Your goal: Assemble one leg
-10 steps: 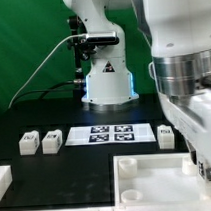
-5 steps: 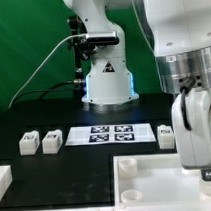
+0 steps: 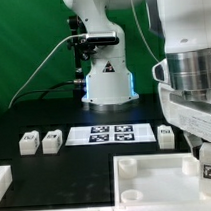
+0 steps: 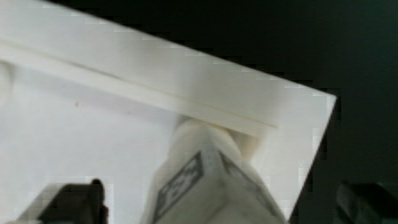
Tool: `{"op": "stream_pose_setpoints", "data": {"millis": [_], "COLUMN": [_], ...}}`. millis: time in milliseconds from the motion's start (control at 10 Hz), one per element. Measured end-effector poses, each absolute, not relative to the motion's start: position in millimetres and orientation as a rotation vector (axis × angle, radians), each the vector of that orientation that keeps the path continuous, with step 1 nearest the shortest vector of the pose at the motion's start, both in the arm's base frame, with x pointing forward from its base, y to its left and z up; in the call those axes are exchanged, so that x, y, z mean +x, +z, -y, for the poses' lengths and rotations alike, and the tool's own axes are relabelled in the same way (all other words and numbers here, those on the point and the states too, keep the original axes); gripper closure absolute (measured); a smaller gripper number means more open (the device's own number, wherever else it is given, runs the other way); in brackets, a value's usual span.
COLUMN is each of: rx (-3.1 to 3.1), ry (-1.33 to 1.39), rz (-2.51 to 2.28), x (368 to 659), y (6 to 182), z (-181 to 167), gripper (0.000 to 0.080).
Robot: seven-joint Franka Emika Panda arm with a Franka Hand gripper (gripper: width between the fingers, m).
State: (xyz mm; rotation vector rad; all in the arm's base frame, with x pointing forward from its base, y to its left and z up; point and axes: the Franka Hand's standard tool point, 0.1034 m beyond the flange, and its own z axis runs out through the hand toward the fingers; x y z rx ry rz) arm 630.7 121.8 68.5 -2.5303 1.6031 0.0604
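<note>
My gripper [image 3: 208, 160] is low at the exterior view's right, over the near right corner of the large white tray-like part [image 3: 147, 169]. It is open around a leg [image 3: 210, 172], whose black-and-white tag faces the camera. In the wrist view the leg [image 4: 217, 170] stands upright between my dark fingers [image 4: 75, 202], its far end in the corner of the tray-like part [image 4: 89, 110], by the raised rim. My gripper [image 4: 217, 208] straddles it. Three more legs lie on the black table: two [image 3: 28, 144] [image 3: 50, 141] at the left and one [image 3: 166, 136] at the right.
The marker board [image 3: 112, 133] lies at the table's middle in front of the robot base [image 3: 105, 83]. Part of another white piece [image 3: 2, 179] shows at the lower left edge. A black cable hangs at the back left.
My hand has turned about its vertical axis over the tray corner. The leg's tag now faces the camera. The other legs have not moved.
</note>
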Motion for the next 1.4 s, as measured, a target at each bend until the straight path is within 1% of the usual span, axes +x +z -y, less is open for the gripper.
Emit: {"op": "stream_pose_setpoints", "data": {"millis": [300, 400, 500, 600, 700, 800, 900, 1000, 1100, 1400], "rx": [-2.852, -2.816, -2.785, -2.664, -2.589, -2.476, -2.101, -1.738, -1.508, -1.644], "ry": [0.034, 0.034, 0.041, 0.063, 0.074, 0.090, 0.141, 0.172, 0.194, 0.186], "rz": [-1.016, -1.094, -1.170, -1.416, -1.554, -1.723, -2.134, -2.435, -2.572, -2.482], "x": [632.3, 634.5, 634.0, 633.7, 633.4, 633.6, 636.8, 638.2, 638.8, 637.7], "y": [70.5, 70.8, 70.2, 70.1, 69.9, 70.0, 70.1, 69.4, 68.8, 68.5], "z": [-119.0, -120.5, -120.7, -122.7, -122.8, -123.0, -116.2, -116.1, -117.1, -119.7], "gripper": [0.0150, 0.0150, 0.0257, 0.0396, 0.0505, 0.0503, 0.0503, 0.0503, 0.0503, 0.0503]}}
